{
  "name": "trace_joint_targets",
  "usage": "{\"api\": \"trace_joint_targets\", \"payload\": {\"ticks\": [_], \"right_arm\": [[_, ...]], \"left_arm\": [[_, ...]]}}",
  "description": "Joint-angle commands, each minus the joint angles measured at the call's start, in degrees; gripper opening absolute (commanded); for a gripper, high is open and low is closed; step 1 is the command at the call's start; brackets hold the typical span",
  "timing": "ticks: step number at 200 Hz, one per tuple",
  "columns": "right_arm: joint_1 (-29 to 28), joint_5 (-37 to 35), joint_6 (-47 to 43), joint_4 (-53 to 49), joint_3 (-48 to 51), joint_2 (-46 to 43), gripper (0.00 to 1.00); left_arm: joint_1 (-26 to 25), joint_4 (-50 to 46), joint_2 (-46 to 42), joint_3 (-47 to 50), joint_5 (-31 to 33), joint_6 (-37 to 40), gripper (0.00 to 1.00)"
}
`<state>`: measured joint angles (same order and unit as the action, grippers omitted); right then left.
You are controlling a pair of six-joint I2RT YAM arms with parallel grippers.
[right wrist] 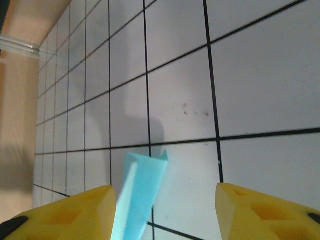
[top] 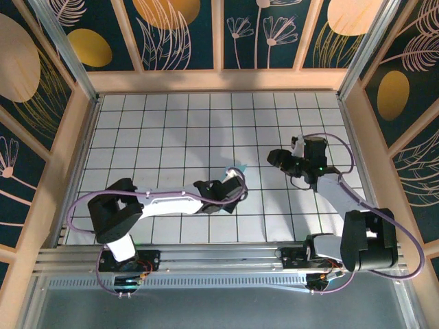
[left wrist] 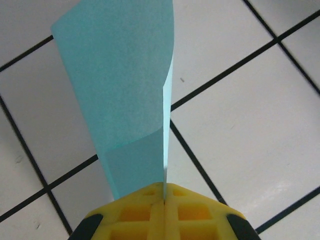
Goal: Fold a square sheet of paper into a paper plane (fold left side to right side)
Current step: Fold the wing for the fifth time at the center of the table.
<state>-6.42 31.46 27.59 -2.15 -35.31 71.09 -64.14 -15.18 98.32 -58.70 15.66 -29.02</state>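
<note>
Clearly, the left gripper (left wrist: pixel 164 194) was clenched on the folded paper sheet (left wrist: pixel 120 90) above the middle of the table (top: pixel 137 123), its long axis running straight out from the fingers. The right gripper (top: pixel 276 158) hung released nearby, toward the right edge.

Right gripper (right wrist: pixel 167 214): jaws stand wide apart, with nothing clamped between them. The creased teal paper (right wrist: pixel 141 192) is in the left gripper's hold, well beyond the right fingertips and not touching them. White gridded table (right wrist: pixel 260 75) behind, with faint reddish specks (right wrist: pixel 195 111) on one tile. Wooden wall (right wrist: pixel 30 20) along the table's far-left edge.
</note>
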Motion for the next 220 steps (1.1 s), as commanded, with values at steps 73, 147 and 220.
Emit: {"api": "trace_joint_targets", "payload": {"ticks": [73, 147, 220], "right_arm": [[0.10, 6.22, -2.64, 3.16, 6.03, -2.01, 0.57], [-2.28, 7.74, 0.21, 8.68, 9.86, -1.82, 0.53], [-6.82, 6.53, 4.20, 14.07, 11.58, -0.37, 0.51]], "left_arm": [[8.11, 12.71, 3.95, 1.84, -25.71, -8.79, 0.00], [13.05, 25.82, 6.66, 6.06, -36.90, -17.95, 0.00], [15.60, 39.26, 5.53, 13.07, -41.77, -24.88, 0.00]]}}
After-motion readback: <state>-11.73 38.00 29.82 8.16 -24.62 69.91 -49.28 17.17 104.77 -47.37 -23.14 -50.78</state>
